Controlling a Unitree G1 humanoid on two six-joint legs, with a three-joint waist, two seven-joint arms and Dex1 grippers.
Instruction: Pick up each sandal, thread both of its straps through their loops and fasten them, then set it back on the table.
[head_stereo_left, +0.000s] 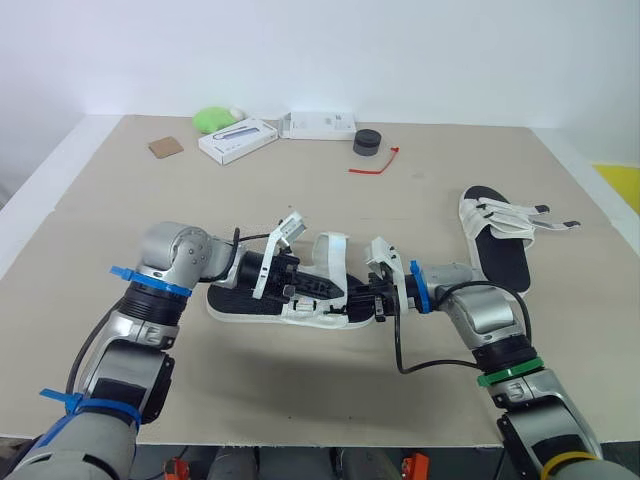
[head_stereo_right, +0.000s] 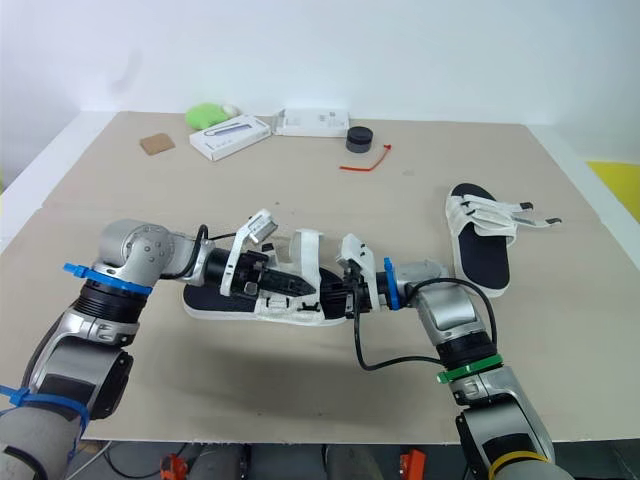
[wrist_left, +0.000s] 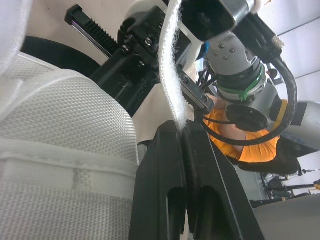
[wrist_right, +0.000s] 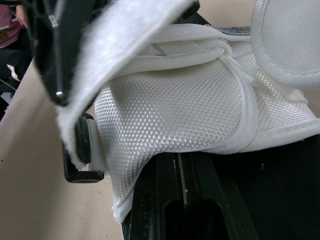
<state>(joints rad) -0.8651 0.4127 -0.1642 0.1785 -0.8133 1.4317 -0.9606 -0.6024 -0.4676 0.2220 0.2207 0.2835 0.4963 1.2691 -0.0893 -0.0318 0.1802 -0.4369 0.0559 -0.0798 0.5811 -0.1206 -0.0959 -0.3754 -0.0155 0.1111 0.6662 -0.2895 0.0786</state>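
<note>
**Ana:** Behind our table (head_stereo_left: 300, 400) we see a plain white wall (head_stereo_left: 420, 50). What do we have in front of us?

**Ben:** We have one sandal (head_stereo_left: 235, 301) in the middle, close to us. It has a black sole and white top parts. We cannot tell if it sits on the table or hangs just over it.

**Ana:** Who is holding it?

**Ben:** Both of our arms reach in. Our left gripper (wrist_left: 182, 135) comes in from the left. Our right gripper (wrist_right: 187, 162) comes in from the right. Their tips almost meet at the sandal.

**Ana:** Is the left one squeezing?

**Ben:** Yes. Its two black fingers (wrist_left: 160, 190) are pressed tight on the end of a fuzzy white strap (wrist_left: 172, 75). The strap runs on away from their tips.

**Ana:** And the right one?

**Ben:** Its fingers are pressed together too. Their tips go under a white mesh flap (wrist_right: 190, 105) on the sandal, so we cannot tell if they pinch it.

**Ana:** Where is the other sandal (head_stereo_left: 500, 255)?

**Ben:** It lies flat on the table to our right, well apart from the first. Its two straps (head_stereo_left: 540, 215) stick out loose to the side.

**Ana:** What is at the far edge?

**Ben:** We see a brown square (head_stereo_left: 165, 148), a green lump (head_stereo_left: 210, 120), two white boxes (head_stereo_left: 238, 139), a black round thing (head_stereo_left: 367, 142) and a red tie (head_stereo_left: 378, 163).
</note>
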